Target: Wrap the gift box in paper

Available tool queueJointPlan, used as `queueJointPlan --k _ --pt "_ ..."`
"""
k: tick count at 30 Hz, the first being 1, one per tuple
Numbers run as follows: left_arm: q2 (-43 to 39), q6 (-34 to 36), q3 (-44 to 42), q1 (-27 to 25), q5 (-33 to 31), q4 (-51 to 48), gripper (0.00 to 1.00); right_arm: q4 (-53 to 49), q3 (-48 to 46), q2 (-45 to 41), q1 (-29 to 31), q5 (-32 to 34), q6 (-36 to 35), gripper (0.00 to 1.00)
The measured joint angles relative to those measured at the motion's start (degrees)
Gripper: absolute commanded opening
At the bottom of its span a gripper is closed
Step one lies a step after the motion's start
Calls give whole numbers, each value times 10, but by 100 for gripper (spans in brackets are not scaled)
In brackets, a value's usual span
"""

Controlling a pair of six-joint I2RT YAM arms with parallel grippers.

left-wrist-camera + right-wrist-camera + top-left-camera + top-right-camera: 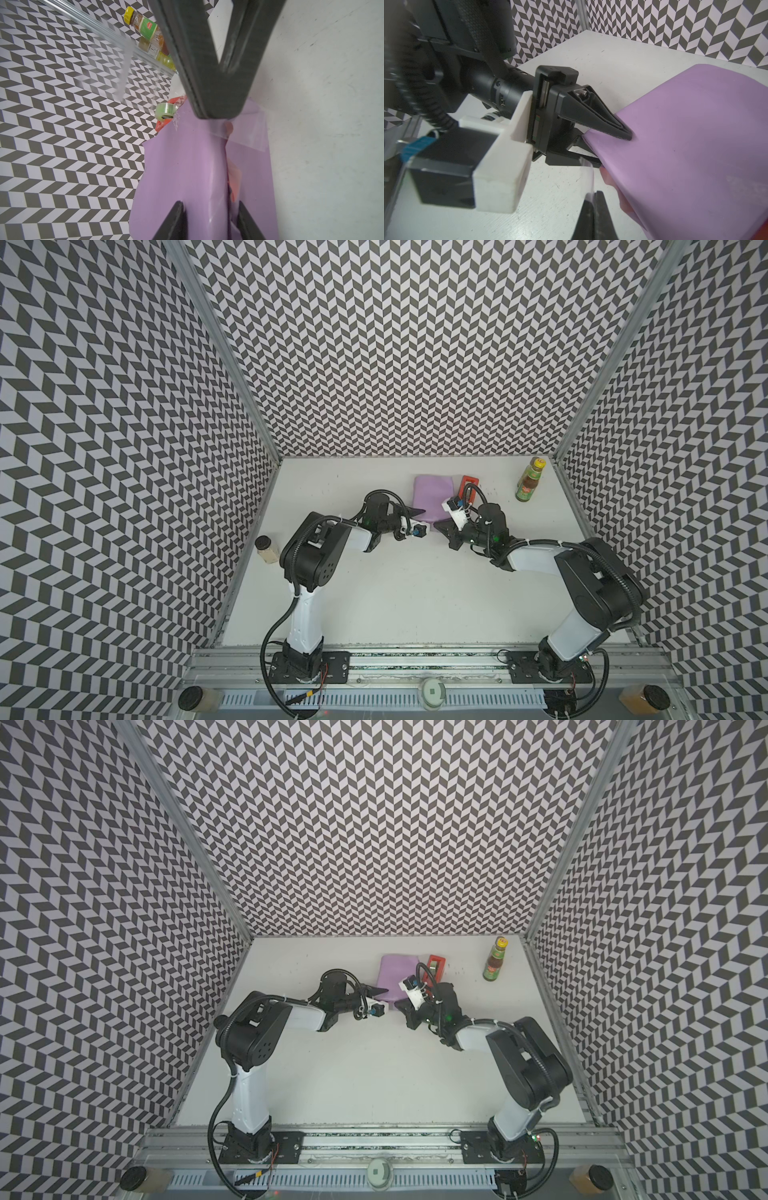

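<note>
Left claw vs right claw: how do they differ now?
The left claw stands partly open, clamping the edge of the wrapped paper with one finger on top; the right claw is shut. The left claw grips the paper itself; the right claw pinches a clear tape strip held in the air. Both are black and work the same purple paper.
</note>
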Motion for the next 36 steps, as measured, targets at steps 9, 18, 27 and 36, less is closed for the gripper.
queueJointPlan --k 9,18,27,36 --pt "0 0 0 0 0 -1 40 -3 2 7 13 33 -28 0" --pt "0 0 0 0 0 -1 40 -3 7 20 22 65 -47 0" --pt "0 0 0 0 0 -1 40 -2 17 31 27 93 -61 0" --pt "0 0 1 0 0 -1 40 6 17 35 33 113 -72 0"
